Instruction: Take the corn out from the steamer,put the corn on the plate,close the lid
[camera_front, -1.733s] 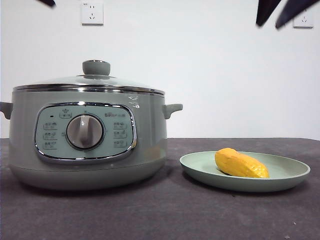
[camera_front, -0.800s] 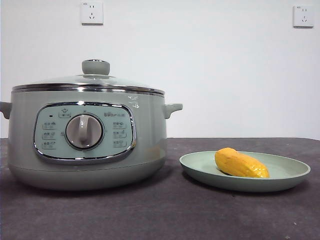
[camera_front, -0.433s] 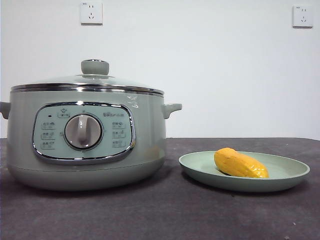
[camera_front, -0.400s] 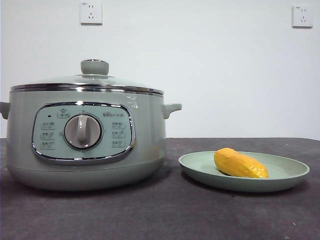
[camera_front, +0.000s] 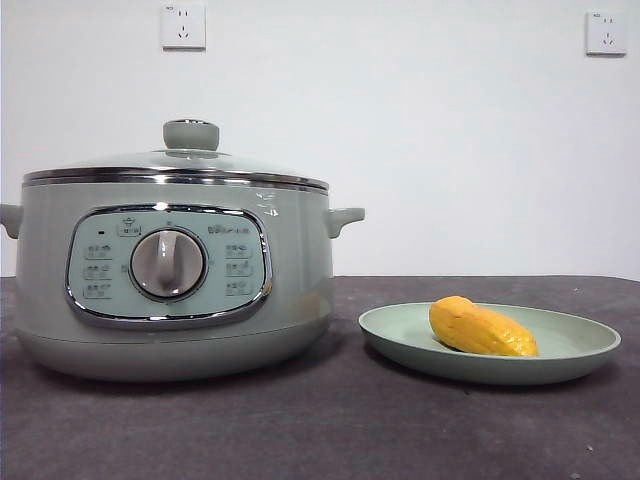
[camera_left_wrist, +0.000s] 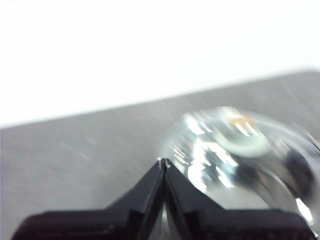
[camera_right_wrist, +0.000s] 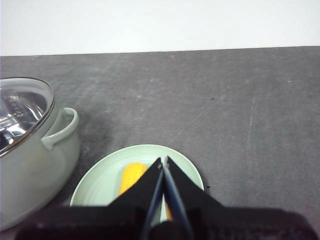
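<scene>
Front view: steamer (camera_front: 170, 270) at left on dark table (camera_front: 330, 430), glass lid (camera_front: 180, 160) seated on its chrome rim, knob upward. Plate (camera_front: 585, 350) just beside steamer to its right, apart from it; corn (camera_front: 482, 327) lying on plate, tilted. Two wall sockets (camera_front: 184, 25) above. Right wrist view: right gripper (camera_right_wrist: 164, 161) above plate, jaws clenched, empty. Left wrist view, blurred: left gripper (camera_left_wrist: 163, 162) above lid, jaws pressed together, empty.
</scene>
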